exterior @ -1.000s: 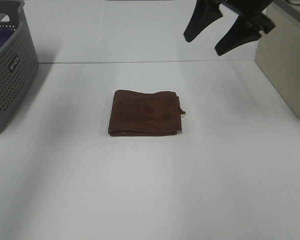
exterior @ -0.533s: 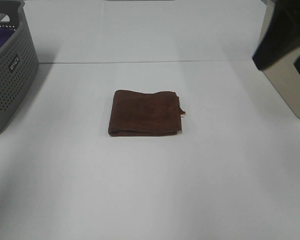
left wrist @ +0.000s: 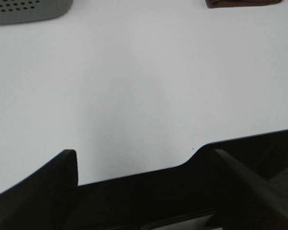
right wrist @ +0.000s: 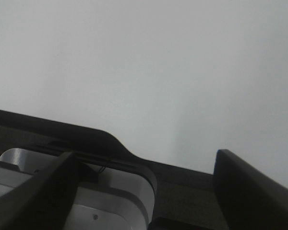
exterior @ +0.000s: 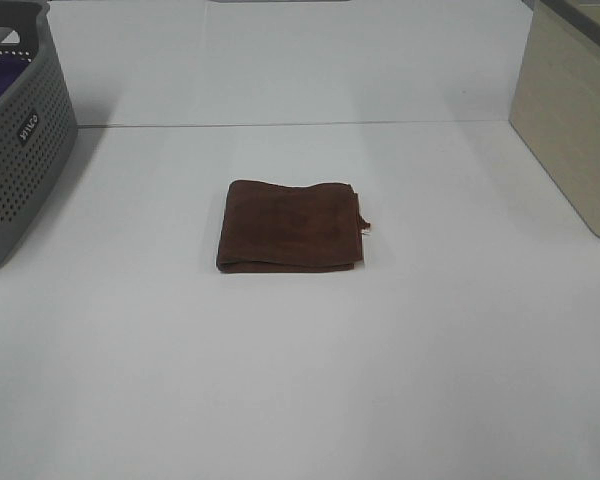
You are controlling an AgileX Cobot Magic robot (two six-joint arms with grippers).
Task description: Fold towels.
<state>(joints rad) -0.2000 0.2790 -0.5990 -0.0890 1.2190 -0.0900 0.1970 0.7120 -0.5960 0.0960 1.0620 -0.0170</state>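
From the high camera neither of my arms is showing at all; only the wrist cameras are catching them. The grey perforated plastic basket (exterior: 20, 140) is being cut off by the left edge of that view, with a sliver of purple cloth (exterior: 2, 75) peeking over its rim, too little to make out its shape. A beige box (exterior: 570, 120) is likewise running off the right edge.

My left jaws (left wrist: 144, 167) are standing wide apart, released, gripping nothing and touching nothing; just their dark tips are showing, over the bare white surface (exterior: 300, 380) and its dark front edge. My right jaws (right wrist: 144, 167) are also spread wide and empty, hanging over the surface edge and what is probably a pale grey part of the robot base beneath, though that shape is blurred.

The dark reddish-brown plush towel (exterior: 291, 226) is lying folded into a flat rectangle in the middle of the surface, well apart from the basket and the box, with a small tag (exterior: 364, 226) sticking out at its right side. My left wrist camera is catching only one strip of the towel (left wrist: 242, 3) and the basket's bottom (left wrist: 29, 9) at the frame's border; my right wrist camera is showing neither.
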